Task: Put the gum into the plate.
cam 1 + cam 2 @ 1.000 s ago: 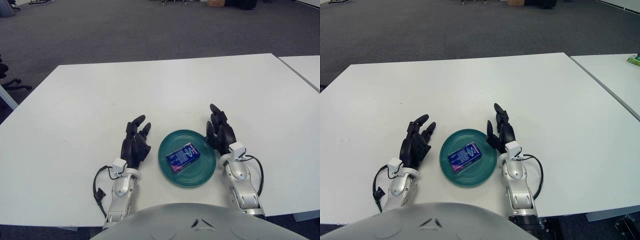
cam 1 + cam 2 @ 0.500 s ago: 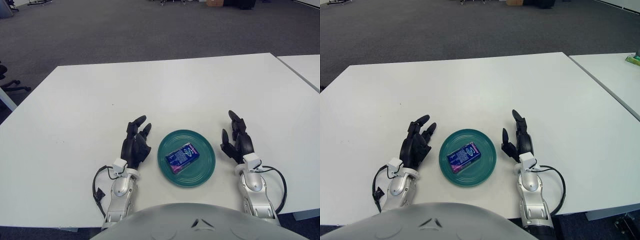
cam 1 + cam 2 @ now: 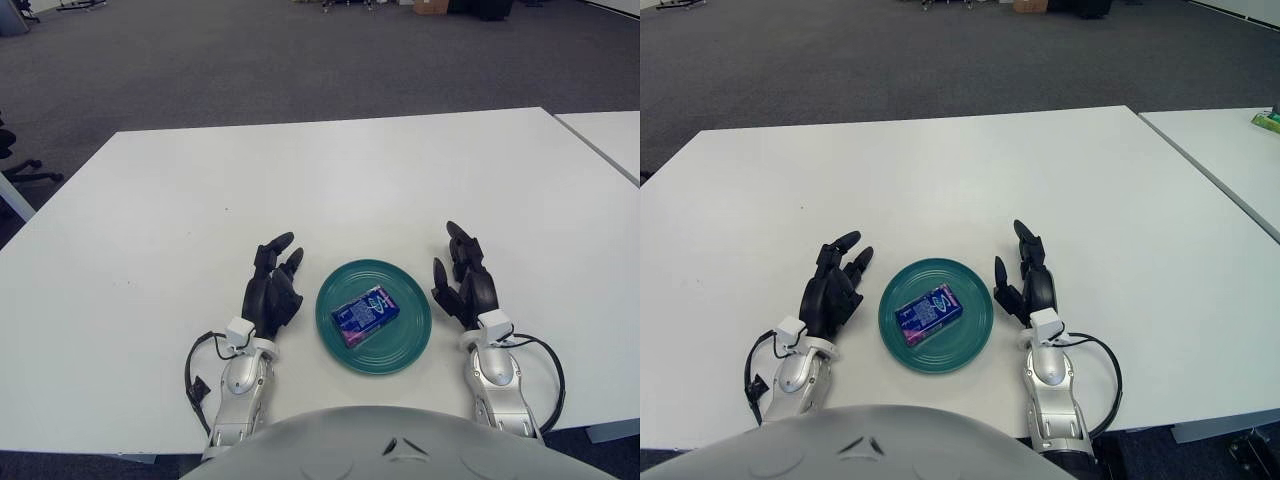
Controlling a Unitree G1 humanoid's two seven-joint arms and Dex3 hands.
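Observation:
A blue gum pack (image 3: 364, 315) lies flat in the middle of a teal plate (image 3: 400, 351) near the table's front edge. My left hand (image 3: 272, 284) rests on the table just left of the plate, fingers relaxed and empty. My right hand (image 3: 464, 280) rests on the table just right of the plate, a small gap from its rim, fingers spread and empty. The gum pack (image 3: 929, 313) and plate (image 3: 965, 347) also show in the right eye view, between the left hand (image 3: 835, 288) and right hand (image 3: 1025, 283).
The white table (image 3: 300, 190) stretches far ahead and to both sides. A second white table (image 3: 1230, 150) stands to the right across a narrow gap. Grey carpet floor lies beyond.
My right hand drew away from the plate's right rim to the right, then came back slightly toward it. The left hand, plate and gum have not moved.

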